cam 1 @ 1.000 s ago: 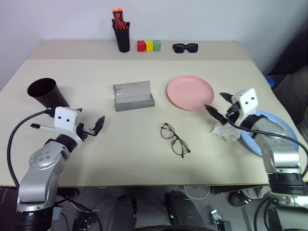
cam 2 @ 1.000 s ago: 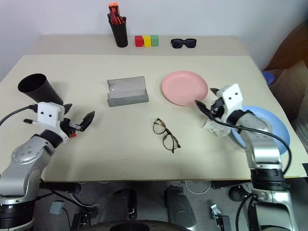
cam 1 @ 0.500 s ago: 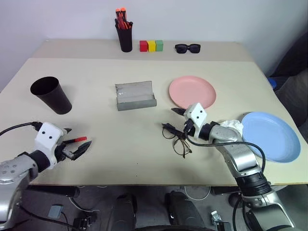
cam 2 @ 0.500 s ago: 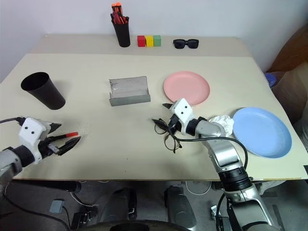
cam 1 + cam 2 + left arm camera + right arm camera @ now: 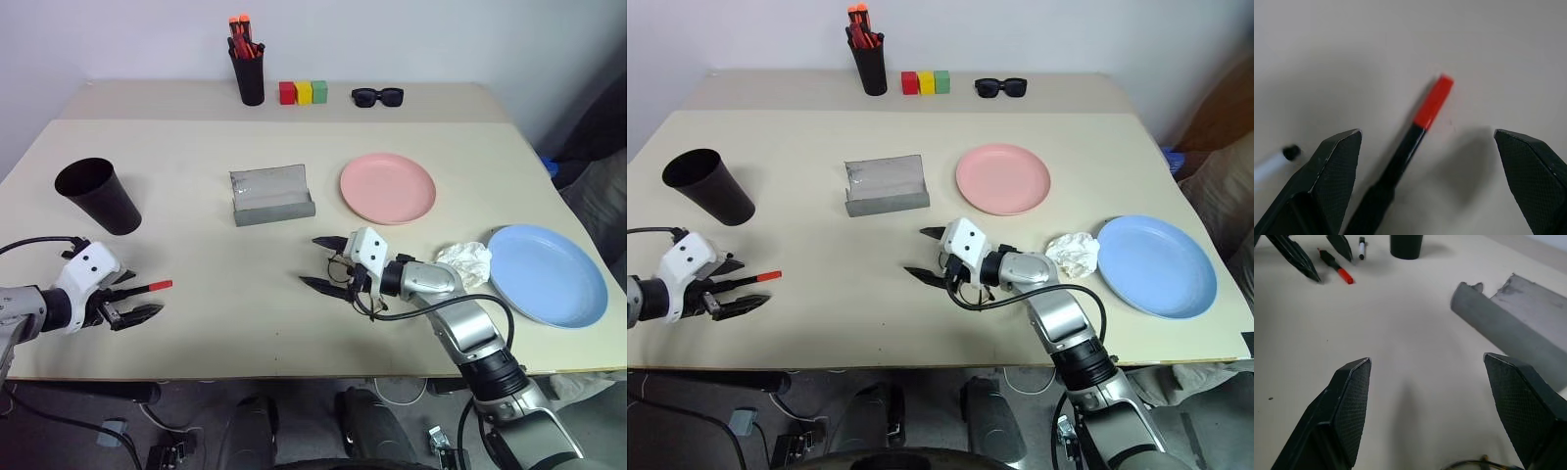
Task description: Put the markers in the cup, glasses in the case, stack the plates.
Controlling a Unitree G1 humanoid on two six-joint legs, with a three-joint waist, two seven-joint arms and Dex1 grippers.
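Left wrist view shows your left gripper (image 5: pixel 1427 161) wide open, empty, straddling the marker (image 5: pixel 1415 125). Lower squarely, then close. Right gripper (image 5: pixel 320 262) gapes empty over the glasses (image 5: pixel 343 271).

A smooth, matt beige table (image 5: pixel 196 147) holds a matt black plastic cup (image 5: pixel 98 196) and a dull grey case (image 5: pixel 271 196). Pink (image 5: pixel 388 187) and blue (image 5: pixel 547 274) plates look like smooth plastic, beside crumpled white paper (image 5: pixel 464 264). The gripper fingers (image 5: pixel 1332 171) show a fine textured black surface.

Beige table (image 5: pixel 470 127) against a plain white wall (image 5: pixel 441 39).
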